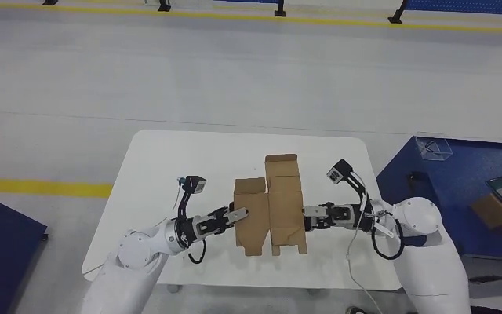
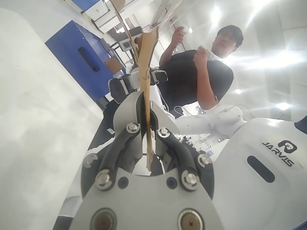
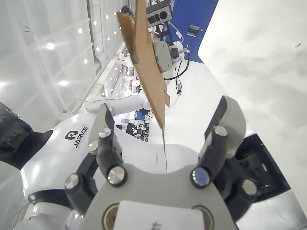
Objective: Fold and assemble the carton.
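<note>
You are looking down on a white table [image 1: 157, 173] with rounded corners. It stands on a pale grey floor with a yellow line [image 1: 55, 188] running off to one side and a blue cabinet [image 1: 447, 180] just past the table's right end.

The carton [image 1: 271, 206] sits over the middle of the table, between your two grippers. It is plain brown corrugated board, unprinted and not yet a box. From above it reads as two long panels side by side, meeting at a crease. The left panel is the shorter one. The right panel reaches farther toward the far edge and ends there in a flap. At the near end both panels finish in short notched flaps.

In the left wrist view the carton [image 2: 146, 72] is edge-on, a thin and slightly ragged sheet with further flaps fanning out beyond it. In the right wrist view it [image 3: 146, 60] is a tilted slab with a second layer showing behind its far end. There it looks clear of the tabletop, though you cannot tell this for sure.

Your left gripper [image 1: 239, 213] is at the carton's left edge. Its own view [image 2: 145, 106] shows the fingers [image 2: 124, 111] closed tight on the sheet, pinching it from both faces.

Your right gripper [image 1: 307, 213] is at the carton's right edge. Its own view [image 3: 165, 111] shows the fingers [image 3: 230, 116] spread wide. The carton's corner reaches in between them and touches neither.
</note>
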{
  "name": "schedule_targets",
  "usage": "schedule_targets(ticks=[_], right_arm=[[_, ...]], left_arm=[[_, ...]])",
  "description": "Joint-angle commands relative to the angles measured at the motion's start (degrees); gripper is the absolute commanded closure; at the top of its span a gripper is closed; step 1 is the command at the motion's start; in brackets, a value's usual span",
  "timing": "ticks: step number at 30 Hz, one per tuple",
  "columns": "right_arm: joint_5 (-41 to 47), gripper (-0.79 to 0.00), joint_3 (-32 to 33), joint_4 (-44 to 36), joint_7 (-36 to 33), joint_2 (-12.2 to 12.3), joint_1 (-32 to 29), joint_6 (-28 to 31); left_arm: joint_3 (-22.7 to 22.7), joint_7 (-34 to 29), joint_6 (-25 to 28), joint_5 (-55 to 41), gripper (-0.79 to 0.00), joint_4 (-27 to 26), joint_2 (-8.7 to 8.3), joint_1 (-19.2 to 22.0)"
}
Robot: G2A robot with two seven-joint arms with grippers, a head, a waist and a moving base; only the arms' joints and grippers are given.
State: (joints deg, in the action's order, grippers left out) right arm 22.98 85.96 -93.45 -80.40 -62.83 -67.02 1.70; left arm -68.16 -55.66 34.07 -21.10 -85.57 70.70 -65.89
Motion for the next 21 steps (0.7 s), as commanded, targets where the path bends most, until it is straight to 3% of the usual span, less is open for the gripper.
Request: schedule_targets(ticks=[1,13,15,21], right_arm=[[0.42,0.000,-0.66,-0.43,0.78,0.01,-0.22,-0.33],[-0.60,0.000,-2.21,-2.24,3.16,0.28,-1.26,-1.31],[-0.60,0.000,-2.21,-2.24,3.16,0.28,-1.26,-1.31],[-0.60,0.000,-2.21,-2.24,3.16,0.28,-1.26,-1.31]], left_arm=[[0.10,-0.07,-0.16,0.10,0.000,0.60,-0.05,0.18],[0.22,-0.98,-0.55,-1.00,0.000,0.76,-0.54,-0.58],[-0.24,-1.26,-1.20,-2.78,-0.785,0.74,-0.67,-0.91],[-8.52,-5.20,-2.33,-9.55,-0.785,1.09,-2.38,-3.78]])
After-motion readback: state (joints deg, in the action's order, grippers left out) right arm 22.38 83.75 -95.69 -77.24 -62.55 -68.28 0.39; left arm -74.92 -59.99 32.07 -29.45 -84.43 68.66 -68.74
